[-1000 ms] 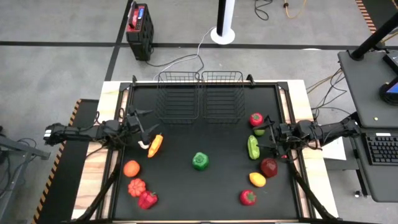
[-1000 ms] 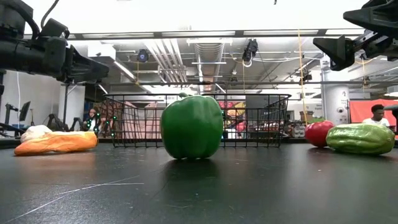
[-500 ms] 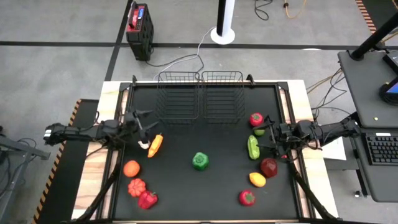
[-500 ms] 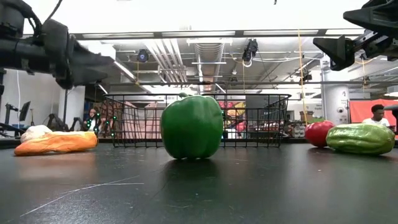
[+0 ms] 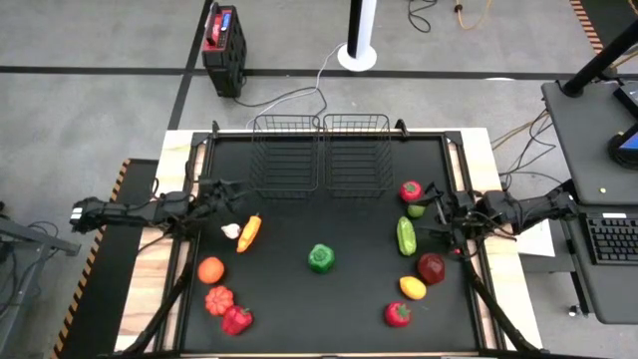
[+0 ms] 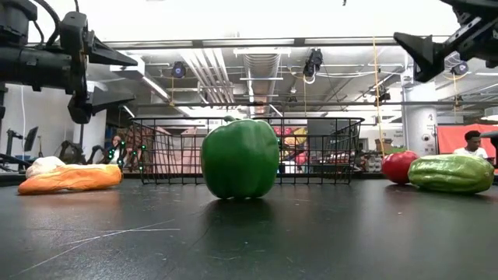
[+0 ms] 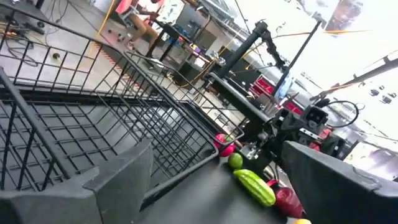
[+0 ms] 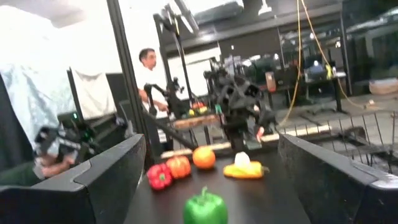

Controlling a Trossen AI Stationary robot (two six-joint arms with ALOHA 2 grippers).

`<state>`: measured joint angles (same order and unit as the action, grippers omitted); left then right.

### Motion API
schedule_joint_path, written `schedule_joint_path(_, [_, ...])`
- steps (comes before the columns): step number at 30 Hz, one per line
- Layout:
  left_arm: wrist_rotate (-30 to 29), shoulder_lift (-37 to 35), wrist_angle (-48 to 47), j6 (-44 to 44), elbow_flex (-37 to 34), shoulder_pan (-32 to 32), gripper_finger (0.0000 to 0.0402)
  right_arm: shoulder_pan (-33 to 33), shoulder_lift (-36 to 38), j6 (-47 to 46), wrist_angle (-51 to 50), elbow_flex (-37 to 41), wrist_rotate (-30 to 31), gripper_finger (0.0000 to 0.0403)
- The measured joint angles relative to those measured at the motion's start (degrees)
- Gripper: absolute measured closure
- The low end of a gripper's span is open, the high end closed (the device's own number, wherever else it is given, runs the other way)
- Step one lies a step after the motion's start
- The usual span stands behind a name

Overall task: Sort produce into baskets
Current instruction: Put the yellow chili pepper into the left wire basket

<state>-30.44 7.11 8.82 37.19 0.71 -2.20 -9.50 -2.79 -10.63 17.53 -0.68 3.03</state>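
Two matching black wire-mesh baskets sit side by side at the far edge of the black table, and nothing lies in either of them. The toy produce is all out on the tabletop: a glossy green plastic bell pepper stands alone in the middle, squarely in front of the baskets in the low view. Over on the left, an orange plastic carrot lies touching a small white garlic bulb, with a round orange fruit, a ribbed orange-red pumpkin-shaped piece and a red pepper strung out nearer the front edge. On the right, a small red pepper sits by a little green lime, then a long green cucumber, a dark red apple, a yellow lemon and another red pepper. The left gripper hovers just behind the garlic and carrot, near the left basket's corner, fingers spread wide and holding nothing. The right gripper hangs beside the cucumber and lime, its dark fingers also wide apart and empty. In the low view both grippers are clear above the table, not touching any piece. A person shows in the room beyond the table.
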Motion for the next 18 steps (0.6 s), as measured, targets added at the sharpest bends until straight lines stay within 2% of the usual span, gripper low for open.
schedule_joint_path(11, [0.09,0.39,-0.39,4.79,0.0,0.0,0.0063,0.02,0.0,-0.82,1.21,-0.01,0.14,0.0044])
schedule_joint_path(13, [0.1,0.74,-0.66,6.14,0.0,0.0,0.0063,0.02,0.0,-2.55,1.21,-0.01,1.39,0.0044])
schedule_joint_path(18, [4.59,1.88,-0.91,7.23,0.0,-0.09,0.0063,0.02,0.0,-4.09,1.27,0.0,6.8,0.0044])
